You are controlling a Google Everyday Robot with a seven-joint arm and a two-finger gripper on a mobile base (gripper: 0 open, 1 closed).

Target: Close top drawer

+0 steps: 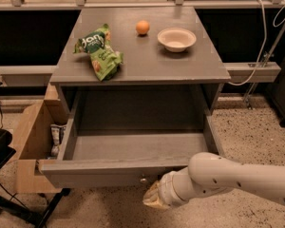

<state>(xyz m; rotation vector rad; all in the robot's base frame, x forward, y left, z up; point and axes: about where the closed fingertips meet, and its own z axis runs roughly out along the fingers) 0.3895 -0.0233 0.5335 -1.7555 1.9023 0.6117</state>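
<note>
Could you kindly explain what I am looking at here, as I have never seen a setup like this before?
This is one picture from a single camera that looks down on a grey cabinet from the front. Where the camera is mounted is not known. The thick white tube at the lower right is the robot's arm. The tan tip at its end is the claw, the part that grasps things. It sits low, just in front of the top drawer, close to the small knob. The drawer is pulled well out. Nothing can be seen in the claw's grasp. On the cabinet top lie a green snack bag, an orange and a pale bowl. A cardboard box stands on the floor at the picture's left.
</note>
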